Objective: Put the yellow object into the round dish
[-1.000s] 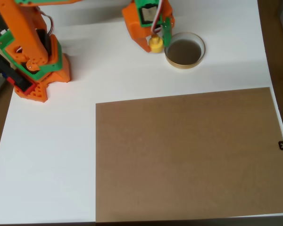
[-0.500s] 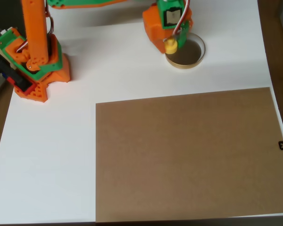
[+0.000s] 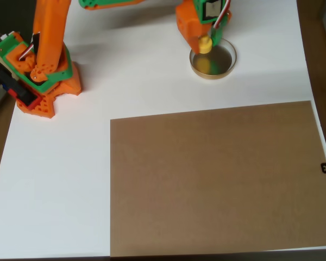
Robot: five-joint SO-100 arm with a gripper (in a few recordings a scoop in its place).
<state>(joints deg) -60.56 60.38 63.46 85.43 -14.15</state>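
Note:
In the overhead view the small yellow object (image 3: 205, 45) hangs in my orange and green gripper (image 3: 206, 42), which is shut on it. It sits over the upper left rim of the round dish (image 3: 226, 66), a shallow tan-rimmed circle near the table's top edge. A yellowish reflection shows on the dish's greyish-brown inside, right below the piece. The gripper body hides part of the dish's far rim.
The arm's orange and green base (image 3: 41, 76) stands at the left. A large brown board (image 3: 217, 179) covers the lower right of the white table (image 3: 54, 179). The table's right edge runs well to the right of the dish.
The gripper has carried the yellow object rightward, from beside the dish's left rim to over the dish's edge. The arm has swung further right.

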